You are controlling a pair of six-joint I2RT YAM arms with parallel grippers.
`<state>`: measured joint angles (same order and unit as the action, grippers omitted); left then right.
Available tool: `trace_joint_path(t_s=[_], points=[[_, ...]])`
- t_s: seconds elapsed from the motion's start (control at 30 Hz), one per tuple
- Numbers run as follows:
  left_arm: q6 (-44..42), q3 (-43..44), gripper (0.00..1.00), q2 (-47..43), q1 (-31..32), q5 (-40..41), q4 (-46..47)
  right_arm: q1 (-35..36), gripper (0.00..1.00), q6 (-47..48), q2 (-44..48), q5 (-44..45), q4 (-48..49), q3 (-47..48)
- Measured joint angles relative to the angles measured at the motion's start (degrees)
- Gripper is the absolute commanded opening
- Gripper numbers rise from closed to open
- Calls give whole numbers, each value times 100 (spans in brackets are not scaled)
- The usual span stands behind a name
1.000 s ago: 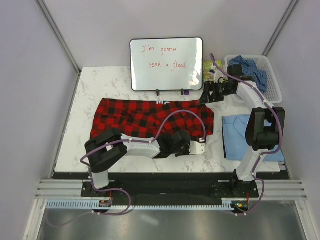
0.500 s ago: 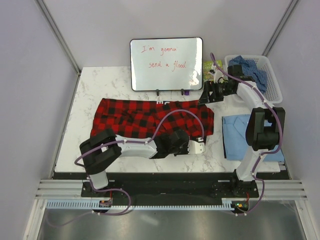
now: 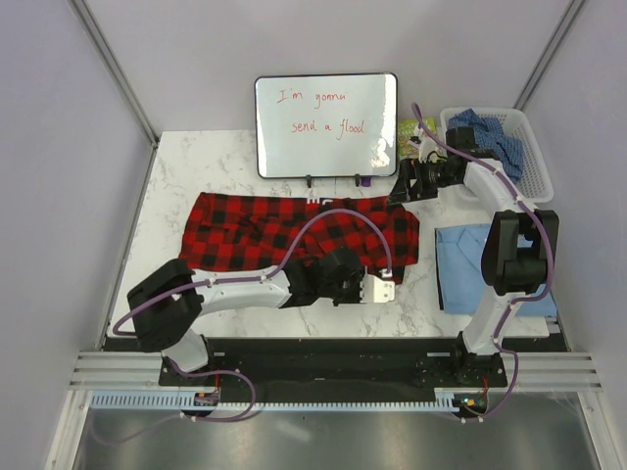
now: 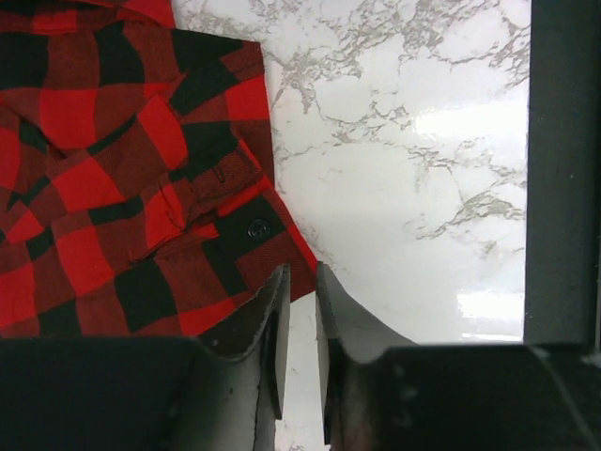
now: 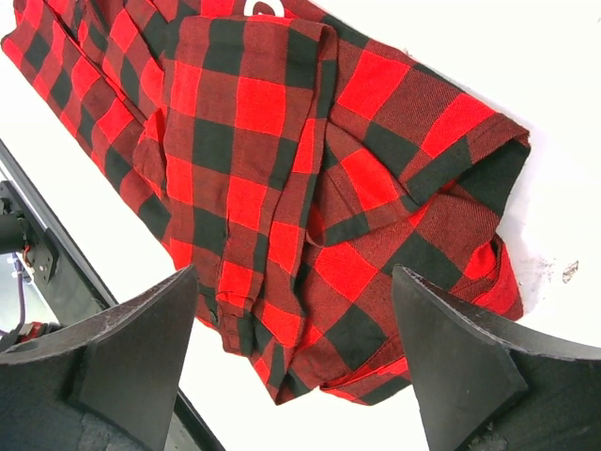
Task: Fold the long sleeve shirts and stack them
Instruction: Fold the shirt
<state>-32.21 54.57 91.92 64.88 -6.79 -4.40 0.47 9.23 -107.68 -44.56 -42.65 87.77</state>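
The red-and-black checked flannel (image 3: 265,230) lies spread across the middle of the table. Its buttoned cuff corner (image 4: 254,230) reaches the tips of my left gripper (image 4: 300,272). That gripper (image 3: 384,291) sits low at the flannel's front right edge, shut to a thin slit with only marble showing through. My right gripper (image 3: 397,191) hovers wide open over the flannel's right end (image 5: 310,188), touching nothing. A light blue shirt (image 3: 458,266) lies folded at the right, partly behind the right arm. A darker blue speckled shirt (image 3: 495,132) sits in the basket.
A whiteboard (image 3: 326,125) with red writing stands at the back of the table. The white basket (image 3: 537,178) is at the back right, with a green packet (image 3: 413,132) beside it. The table's dark front edge (image 4: 562,169) runs close to my left gripper.
My left arm's elbow has swung left and toward the front, and its gripper has slid slightly left along the flannel's front edge with its jaws narrowed. The right arm has stayed put.
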Motion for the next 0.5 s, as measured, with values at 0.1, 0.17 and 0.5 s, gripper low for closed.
trace_joint_path(t_s=[0.1,0.17,0.5], points=[[46,-2,42,31,-31,20,-7,0,96,2,0,-28,0,2],[111,24,43,149,-31,55,7,0,96,2,0,-46,0,2],[138,79,41,975,-85,313,166,0,97,68,0,-61,-66,9]])
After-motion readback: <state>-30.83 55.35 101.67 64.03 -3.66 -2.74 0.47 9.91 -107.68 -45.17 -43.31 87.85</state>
